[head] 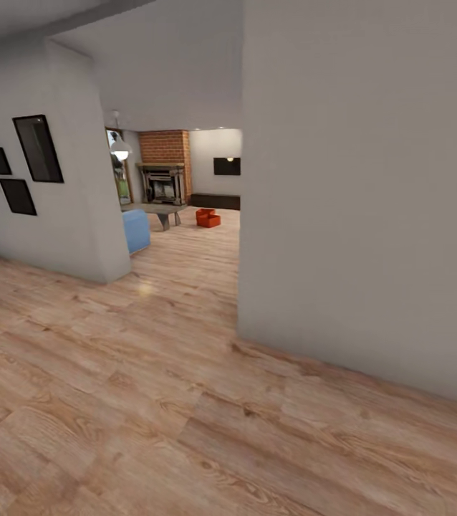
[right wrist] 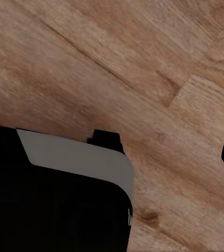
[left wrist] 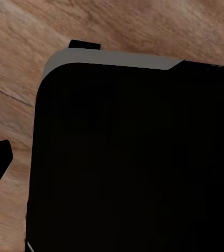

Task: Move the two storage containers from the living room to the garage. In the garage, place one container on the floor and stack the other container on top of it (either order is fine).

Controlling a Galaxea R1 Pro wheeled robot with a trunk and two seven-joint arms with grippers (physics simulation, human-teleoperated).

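Orange-red storage containers [head: 208, 217] sit mid-frame, far off on the living room planks [head: 185, 258] by the fireplace [head: 162, 183]; I judge I'm approaching, grippers' states untellable, driving through the opening next.

black rounded body panel [left wrist: 133, 163], grey bevelled edge; black fingertips [right wrist: 105, 139].

Two storage containers [head: 208, 217] (six frames [head: 37, 148])

Two orange-red storage containers [head: 208, 217] sit together on the far living room's plank floor [head: 200, 244]
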